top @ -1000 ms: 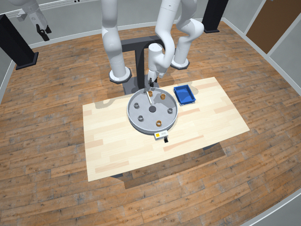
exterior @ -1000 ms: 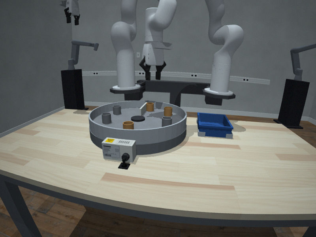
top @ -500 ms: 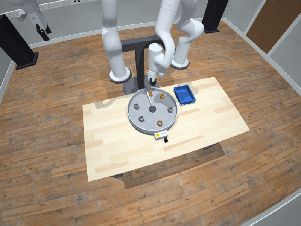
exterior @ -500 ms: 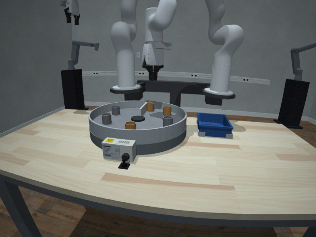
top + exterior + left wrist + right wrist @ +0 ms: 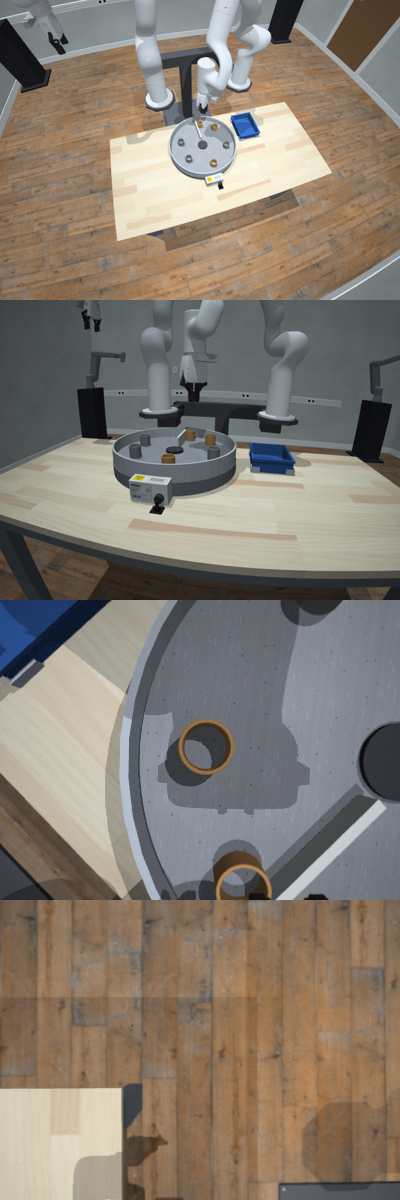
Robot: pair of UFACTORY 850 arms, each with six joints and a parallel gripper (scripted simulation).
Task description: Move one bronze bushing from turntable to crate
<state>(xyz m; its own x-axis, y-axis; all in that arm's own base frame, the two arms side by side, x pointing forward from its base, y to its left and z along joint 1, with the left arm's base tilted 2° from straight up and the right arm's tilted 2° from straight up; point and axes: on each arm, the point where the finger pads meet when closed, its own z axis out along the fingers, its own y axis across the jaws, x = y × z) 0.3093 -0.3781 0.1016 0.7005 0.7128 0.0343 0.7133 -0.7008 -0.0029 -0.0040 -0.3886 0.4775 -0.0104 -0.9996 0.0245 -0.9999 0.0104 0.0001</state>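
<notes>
No bronze bushing is yet in the crate, which sits level at the right of the top view, within the visible corner guides. All three bronze bushings are on the turntable: the bar-side bushing beside the white bar, the upper-right bushing, and the front bushing. Three grey ones share the disc.

The left gripper is nearly clenched on nothing, raised above the turntable's far side. The right gripper is spread wide, with nothing held, at the upper left of the top and exterior views.

The task is judged to be at the approach stage: grasp, lift, carry and release are all left. The left fingers would need to be opened before one bushing is straddled; a low carry could knock the crate's rim.
</notes>
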